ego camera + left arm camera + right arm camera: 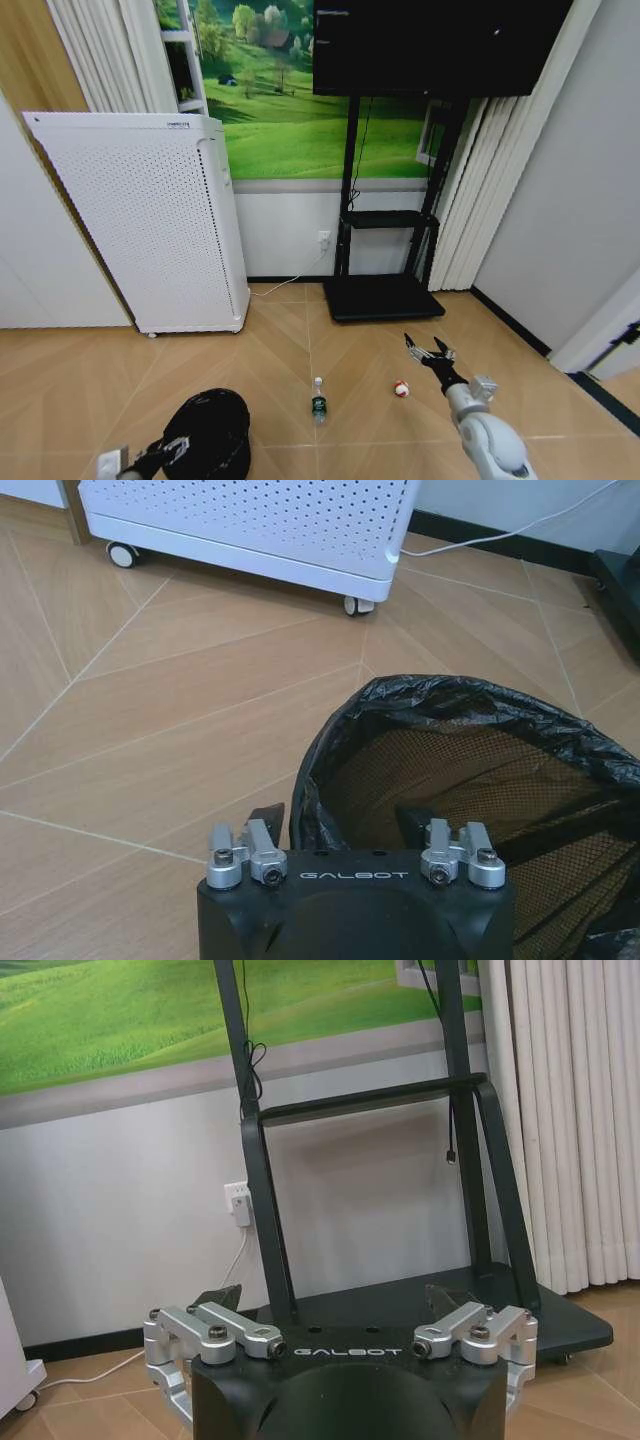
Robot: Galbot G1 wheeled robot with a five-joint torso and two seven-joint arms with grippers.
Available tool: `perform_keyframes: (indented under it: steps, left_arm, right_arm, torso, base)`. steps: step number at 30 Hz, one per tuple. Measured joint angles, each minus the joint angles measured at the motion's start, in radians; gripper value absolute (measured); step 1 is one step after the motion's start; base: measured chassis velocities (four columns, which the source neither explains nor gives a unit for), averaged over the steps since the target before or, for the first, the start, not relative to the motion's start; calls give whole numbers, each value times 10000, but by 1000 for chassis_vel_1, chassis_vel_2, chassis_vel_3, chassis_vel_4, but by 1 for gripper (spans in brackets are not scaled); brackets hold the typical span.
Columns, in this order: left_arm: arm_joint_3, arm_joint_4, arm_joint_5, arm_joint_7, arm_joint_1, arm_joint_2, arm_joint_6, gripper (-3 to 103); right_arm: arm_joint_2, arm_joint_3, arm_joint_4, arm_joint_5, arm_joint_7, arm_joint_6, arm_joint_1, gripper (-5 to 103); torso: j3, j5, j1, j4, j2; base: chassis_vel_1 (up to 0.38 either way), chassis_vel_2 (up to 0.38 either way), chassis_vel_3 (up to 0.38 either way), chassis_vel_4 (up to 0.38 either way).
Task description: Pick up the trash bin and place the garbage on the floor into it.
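Wood floor (300,340); GALBOT-marked left gripper (355,825) fingers straddle trash bin (210,430) rim; right gripper (425,352) spread, empty.

Head cam: high, looking forward and down across the tan wood-plank floor (300,350) to the far wall. Left wrist cam: low, close behind the left hand (355,825), facing the round black mesh bin with black liner (480,770) and the tall white perforated appliance (260,520); head cam shares both. Right wrist cam: near level, facing the black metal TV stand (380,1210), also in head view.
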Motion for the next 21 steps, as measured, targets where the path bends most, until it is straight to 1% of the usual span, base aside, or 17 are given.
perform_keyframes:
  steps: [1, 3, 4, 6, 7, 9, 10, 13, 14, 15, 16, 18, 21]
  left_arm:
    - [2, 6, -17, 12, -9, 0, 10, 64]
    - [14, 37, -65, 51, -51, 1, 46, 53]
    - [14, 37, -65, 51, -51, 1, 46, 53]
    - [21, 63, -98, 97, -78, -18, 51, 42]
    - [21, 63, -98, 97, -78, -18, 51, 42]
    - [20, 77, -142, 126, -90, -25, 71, 31]
    - [20, 77, -142, 126, -90, -25, 71, 31]
    - [16, 97, -167, 144, -92, -35, 73, 15]
    - [16, 97, -167, 144, -92, -35, 73, 15]
    - [16, 97, -172, 172, -95, -44, 28, 10]
    - [18, 102, -169, 156, -98, -53, -35, 7]
    - [15, 102, -154, 151, -100, -56, -127, 7]
    - [-1, 124, -129, 246, -157, -66, -618, 7]
  right_arm:
    - [-2, 0, 3, 2, -2, 5, 2, 100]
    - [-14, 3, 5, 8, -9, 43, 17, 100]
    - [-14, 3, 5, 8, -9, 43, 17, 100]
    - [-54, 10, -5, 15, -20, 66, 38, 100]
    - [-54, 10, -5, 15, -20, 66, 38, 100]
    - [-98, 16, -24, 29, -25, 72, 75, 100]
    - [-98, 16, -24, 29, -25, 72, 75, 100]
    - [-131, 4, -45, 41, -18, 73, 148, 100]
    - [-131, 4, -45, 41, -18, 73, 148, 100]
    - [-134, -17, -49, 41, -13, 73, 171, 100]
    - [-134, -36, -53, 41, -12, 73, 180, 100]
    - [-132, -52, -57, 38, -9, 73, 183, 100]
    - [-86, -97, -69, 16, -9, 72, 183, 100]
  torso:
    - [0, 0, 0, 0, 0]
    - [0, 0, 0, 0, 0]
    - [0, 0, 0, 0, 0]
    - [0, 0, 0, 0, 1]
    - [0, 0, 0, 0, 1]
    - [0, 0, 0, 0, 0]
    - [0, 0, 0, 0, 0]
    - [1, 0, 0, 0, 1]
    - [1, 0, 0, 0, 1]
    - [1, -1, 0, 1, 1]
    - [1, -3, 0, -1, 0]
    - [1, -2, 0, 0, 1]
    - [1, -1, 0, 1, 1]
  base:
    - [0, 0, 0, 0]
    - [0, 0, 0, 0]
    - [0, 0, 0, 0]
    - [0, 0, 0, 0]
    - [0, 0, 0, 0]
    - [0, 0, 0, 0]
    - [0, 0, 0, 0]
    - [0, 0, 0, 0]
    - [0, 0, 0, 0]
    - [0, 0, 0, 0]
    - [0, 0, 0, 0]
    - [0, 0, 0, 0]
    - [0, 0, 0, 0]
